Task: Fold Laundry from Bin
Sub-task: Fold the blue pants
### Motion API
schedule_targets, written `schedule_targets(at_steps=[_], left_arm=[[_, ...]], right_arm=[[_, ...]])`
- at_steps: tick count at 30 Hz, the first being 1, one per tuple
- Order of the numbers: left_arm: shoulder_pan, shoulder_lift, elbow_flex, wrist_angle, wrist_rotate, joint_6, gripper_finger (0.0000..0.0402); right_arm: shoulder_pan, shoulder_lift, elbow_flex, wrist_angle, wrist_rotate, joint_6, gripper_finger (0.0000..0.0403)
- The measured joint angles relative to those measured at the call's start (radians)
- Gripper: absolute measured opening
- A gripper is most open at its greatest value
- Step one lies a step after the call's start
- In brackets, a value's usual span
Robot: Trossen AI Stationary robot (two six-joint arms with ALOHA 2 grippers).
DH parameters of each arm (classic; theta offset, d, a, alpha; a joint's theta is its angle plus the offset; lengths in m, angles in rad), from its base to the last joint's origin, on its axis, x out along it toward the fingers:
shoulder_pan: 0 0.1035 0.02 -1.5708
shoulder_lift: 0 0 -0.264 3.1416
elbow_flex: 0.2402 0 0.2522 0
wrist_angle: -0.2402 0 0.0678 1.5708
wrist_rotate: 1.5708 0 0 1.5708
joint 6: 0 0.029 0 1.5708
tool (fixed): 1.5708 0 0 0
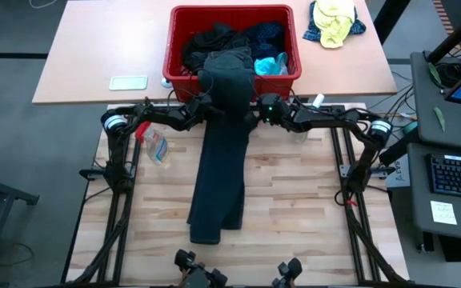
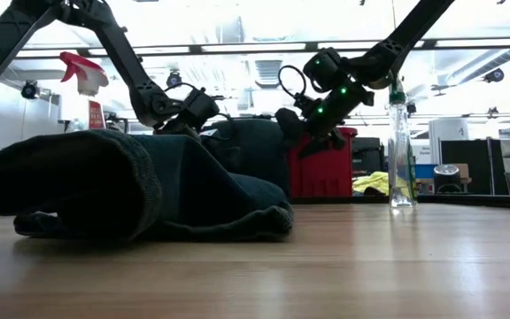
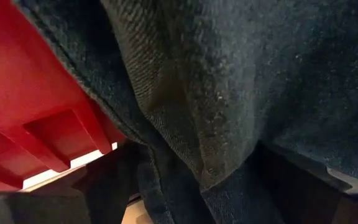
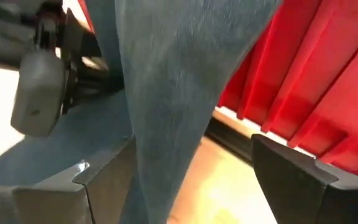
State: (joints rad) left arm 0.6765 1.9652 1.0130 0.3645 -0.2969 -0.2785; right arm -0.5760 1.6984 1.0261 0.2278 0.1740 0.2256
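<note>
- The spray bottle (image 1: 156, 146) stands on the wooden table (image 1: 294, 208) at about nine o'clock from the table's middle, near the left arm.
- The left gripper (image 1: 202, 102) sits at the bin's near rim, fingers spread wide, against the left edge of the dark grey garment (image 1: 222, 160); whether it pinches the cloth is hidden.
- That garment hangs out of the red bin (image 1: 178, 32) over its near wall and runs down the table toward six o'clock (a long, narrow strip, its free end folded near the table's front).
- More laundry (image 1: 262, 36), black, navy and turquoise, stays piled inside the bin at twelve o'clock.
- The right gripper (image 1: 256, 106) has its fingers spread on either side of the hanging cloth.
- A yellow-and-blue bundle (image 1: 333, 20) lies at two o'clock, close beside the bin.
</note>
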Motion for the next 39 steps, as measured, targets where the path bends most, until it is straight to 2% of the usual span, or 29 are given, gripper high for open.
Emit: schedule_targets(at_steps=[7,14,18,21,24,28,29,32,34,39], left_arm=[[0.000,0.000,0.000,0.000,0.019,0.001,0.0311],[0.000,0.001,0.000,-0.006,0.019,0.009,0.0311],[-0.002,0.004,0.000,-0.007,0.027,0.012,0.0311],[-0.009,0.004,0.000,-0.020,0.028,0.014,0.0302],[-0.019,0.004,0.000,-0.027,0.032,0.022,0.0259],[-0.028,-0.005,-0.001,-0.036,0.054,0.048,0.0152],[-0.031,-0.011,-0.001,-0.040,0.061,0.055,0.0122],[-0.041,-0.043,-0.005,-0.058,0.096,0.066,0.0030],[-0.052,-0.083,-0.014,-0.079,0.119,0.071,0.0018],[-0.092,-0.238,-0.034,-0.190,0.116,0.118,0.0035]], right_arm=[[-0.043,0.095,0.016,0.070,-0.057,0.010,0.0301],[-0.055,0.257,0.138,0.075,-0.155,-0.035,0.0297],[-0.054,0.329,0.211,0.074,-0.229,-0.043,0.0272],[-0.050,0.342,0.236,0.069,-0.248,-0.055,0.0230],[-0.048,0.340,0.245,0.067,-0.263,-0.068,0.0165],[-0.049,0.327,0.245,0.065,-0.325,-0.106,0.0048],[-0.049,0.322,0.244,0.067,-0.348,-0.113,0.0030],[-0.048,0.296,0.231,0.063,-0.418,-0.114,0.0015],[-0.042,0.256,0.209,0.050,-0.442,-0.115,0.0012],[-0.011,0.084,0.128,0.016,-0.443,-0.163,0.0011]])
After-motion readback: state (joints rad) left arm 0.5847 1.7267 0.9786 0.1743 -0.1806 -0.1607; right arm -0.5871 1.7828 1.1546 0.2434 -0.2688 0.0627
